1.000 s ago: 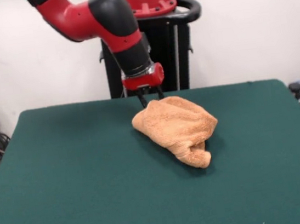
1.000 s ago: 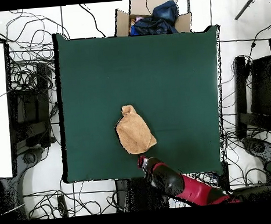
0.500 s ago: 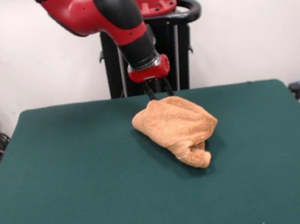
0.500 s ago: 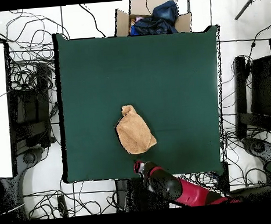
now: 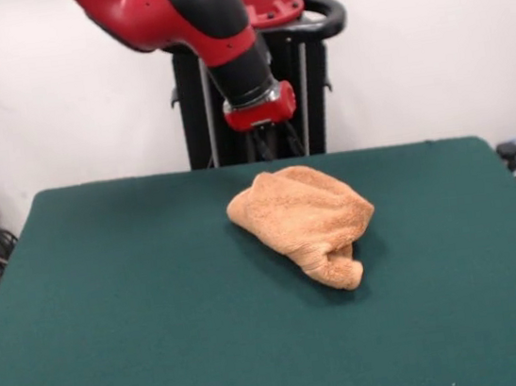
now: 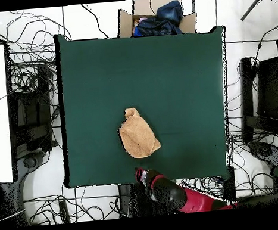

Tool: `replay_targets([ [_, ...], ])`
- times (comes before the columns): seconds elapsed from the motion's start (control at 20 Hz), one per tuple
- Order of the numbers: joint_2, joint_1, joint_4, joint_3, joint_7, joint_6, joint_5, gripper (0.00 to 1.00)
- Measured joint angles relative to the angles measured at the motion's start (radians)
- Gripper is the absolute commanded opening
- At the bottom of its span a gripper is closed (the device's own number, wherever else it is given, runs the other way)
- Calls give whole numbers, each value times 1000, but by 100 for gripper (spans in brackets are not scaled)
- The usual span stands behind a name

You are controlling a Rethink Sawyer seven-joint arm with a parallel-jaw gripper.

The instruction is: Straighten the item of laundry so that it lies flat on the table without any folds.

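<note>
The towel [image 5: 304,222] lies bunched near the middle of the worktop [image 5: 141,313]. The pincer [image 5: 273,143] hangs above its far edge, holding nothing; whether it is open I cannot tell. Best to pinch one loose corner and drag it outward.

The red and black arm [image 5: 202,19] angles down from upper left, its gripper [image 5: 275,141] pointing downward.
</note>
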State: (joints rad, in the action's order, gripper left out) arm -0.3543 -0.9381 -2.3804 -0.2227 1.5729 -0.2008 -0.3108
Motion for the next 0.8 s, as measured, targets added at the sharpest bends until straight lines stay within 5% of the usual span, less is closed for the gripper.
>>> replay_targets([
  [0.8, -88, 35, -11, 0, 0, -46, 0, 100],
])
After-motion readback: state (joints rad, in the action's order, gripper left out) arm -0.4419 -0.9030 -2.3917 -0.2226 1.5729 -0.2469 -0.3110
